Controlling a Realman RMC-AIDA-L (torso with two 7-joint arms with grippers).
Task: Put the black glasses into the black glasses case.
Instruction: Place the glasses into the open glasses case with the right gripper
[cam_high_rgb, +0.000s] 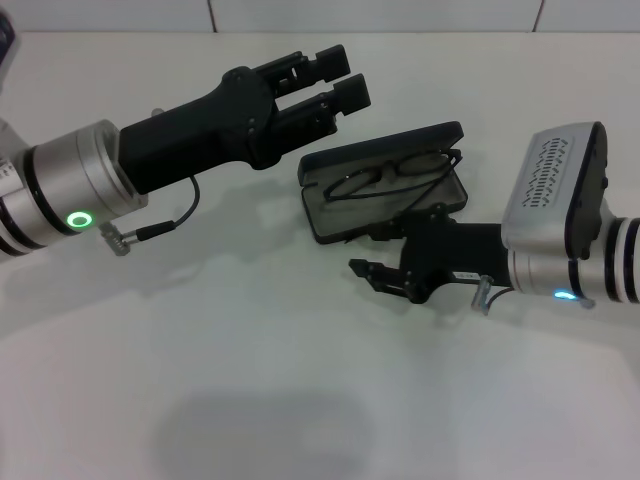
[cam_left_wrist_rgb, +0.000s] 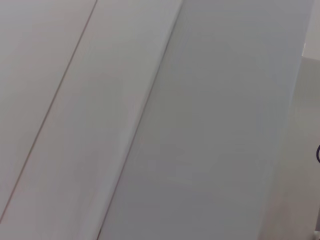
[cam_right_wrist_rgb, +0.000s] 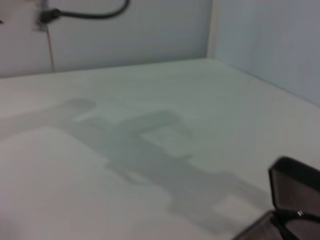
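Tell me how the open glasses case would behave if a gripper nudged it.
The black glasses case lies flat on the smooth white table, so it would probably slide, not tip. Its raised lid could swing on the hinge. The black glasses lie loose inside and may shift.

no readable text, labels, brands or numbers on anything in view

The black glasses case (cam_high_rgb: 385, 185) looks like hard matt plastic, with a soft grey lining inside. The black glasses (cam_high_rgb: 392, 172) have thin, slightly glossy frames. The table (cam_high_rgb: 300, 380) is smooth, white and matt.
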